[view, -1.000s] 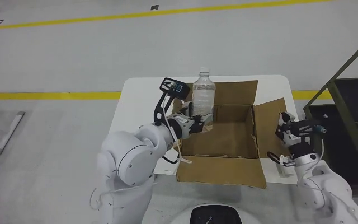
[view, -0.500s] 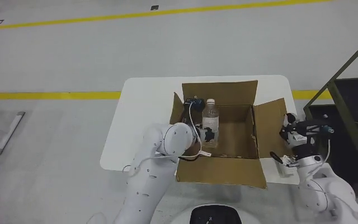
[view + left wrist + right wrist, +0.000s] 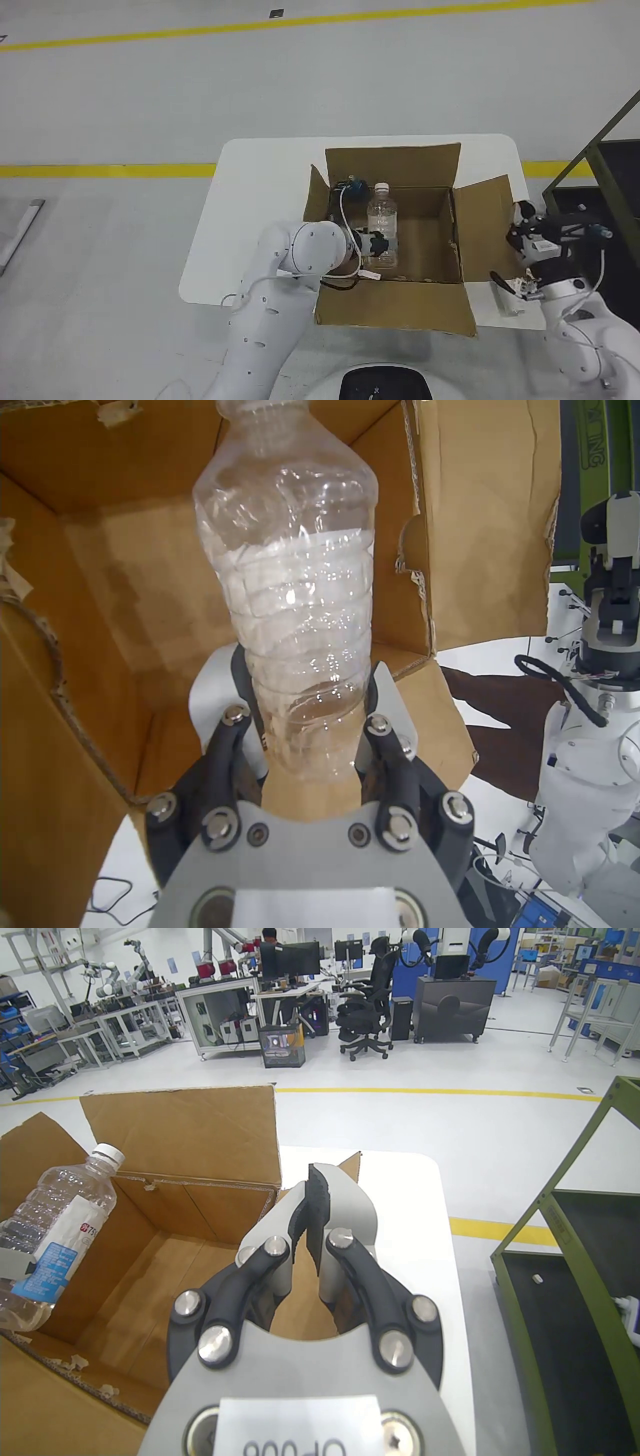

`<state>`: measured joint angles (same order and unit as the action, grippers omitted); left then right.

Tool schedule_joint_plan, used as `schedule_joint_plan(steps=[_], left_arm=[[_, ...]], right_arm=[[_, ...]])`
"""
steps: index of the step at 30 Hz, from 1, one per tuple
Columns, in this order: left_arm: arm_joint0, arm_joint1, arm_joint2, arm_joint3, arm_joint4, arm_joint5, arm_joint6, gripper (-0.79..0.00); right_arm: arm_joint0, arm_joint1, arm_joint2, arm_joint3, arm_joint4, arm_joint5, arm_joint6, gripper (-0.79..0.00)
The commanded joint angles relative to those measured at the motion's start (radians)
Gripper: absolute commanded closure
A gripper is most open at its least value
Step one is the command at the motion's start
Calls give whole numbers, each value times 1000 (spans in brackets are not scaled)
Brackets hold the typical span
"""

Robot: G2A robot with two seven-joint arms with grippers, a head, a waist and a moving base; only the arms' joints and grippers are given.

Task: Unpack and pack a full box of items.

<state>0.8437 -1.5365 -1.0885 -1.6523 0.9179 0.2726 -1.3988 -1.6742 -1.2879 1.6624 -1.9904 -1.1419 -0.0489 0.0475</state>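
The white counter [image 3: 250, 195] is the biggest thing here. On it sits a big brown box [image 3: 395, 165] with its flaps open. A green rack [image 3: 575, 1208] stands just beside the counter on the right side.

Inside the box, close to its left wall, is a clear bottle [image 3: 295, 600] with a white cap and a label. It leans far over, about halfway to lying down.

The left hand [image 3: 310, 700] is down in the box and squeezes the low part of the bottle from both sides. The bottle's bottom may be touching the box floor, but I cannot tell.

The right hand [image 3: 316, 1208] is above the right side of the counter, just beside the box's right flap. Its two fingers are pressed together and it holds nothing.
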Motion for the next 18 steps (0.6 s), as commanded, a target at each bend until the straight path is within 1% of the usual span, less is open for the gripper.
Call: schedule_joint_plan(steps=[1,3,4,6,8,10,11,13,18], left_arm=[[0,0,0,0,0,0,0,0],[10,1,14,14,21,-9,29,0],[4,1,24,24,31,-3,29,0],[-18,-2,50,56,65,33,16,0],[-42,-9,71,86,64,88,6,0],[-74,-15,102,133,107,139,-9,0],[-87,-19,116,159,117,144,-5,0],[-105,-27,119,218,101,168,19,0],[-151,-44,139,337,115,177,28,0]], right_arm=[[-2,0,-1,0,-1,-2,-1,0],[-4,0,-4,-2,-5,-4,-3,0],[-5,0,-5,-3,-5,-4,-3,0],[-6,0,-6,-5,-6,-3,-3,0],[-7,-1,-8,-7,-5,-3,-3,0],[-9,-1,-10,-9,-8,-4,-5,0],[-10,-1,-11,-10,-7,-3,-6,0],[-11,-1,-11,-10,-7,0,-8,0],[-14,-1,-3,-11,1,3,-9,0]])
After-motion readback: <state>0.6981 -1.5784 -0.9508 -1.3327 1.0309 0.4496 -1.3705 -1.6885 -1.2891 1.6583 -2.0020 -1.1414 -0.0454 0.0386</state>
